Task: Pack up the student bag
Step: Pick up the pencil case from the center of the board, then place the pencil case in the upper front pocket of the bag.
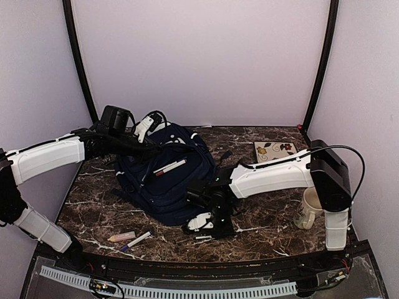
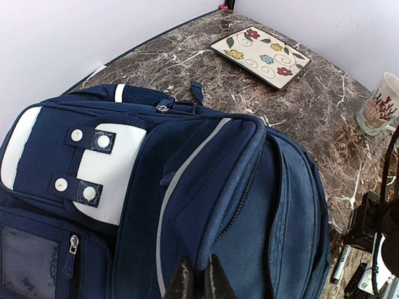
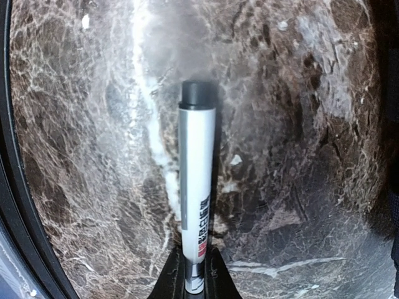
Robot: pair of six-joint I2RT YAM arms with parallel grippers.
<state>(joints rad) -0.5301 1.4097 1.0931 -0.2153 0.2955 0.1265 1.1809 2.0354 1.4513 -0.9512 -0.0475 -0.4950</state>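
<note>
The student bag [image 1: 163, 180] is a navy backpack with white patches, lying flat at the table's centre-left. It fills much of the left wrist view [image 2: 187, 187]. My left gripper [image 1: 156, 148] is at the bag's far upper part, shut on a fold of blue fabric beside an open zip [image 2: 199, 279]. My right gripper [image 1: 206, 232] is low over the table just off the bag's near right corner. It is shut on a white marker with a black cap [image 3: 197, 187], which points away from the fingers just above the marble. A red-and-white pen [image 1: 169, 167] lies inside the open bag.
A pink highlighter [image 1: 121, 237] and a dark-tipped marker [image 1: 138, 240] lie near the front left edge. A flowered tile [image 1: 274, 151] lies at the back right and also shows in the left wrist view [image 2: 262, 55]. A patterned mug [image 1: 307, 209] stands at the right, by my right arm.
</note>
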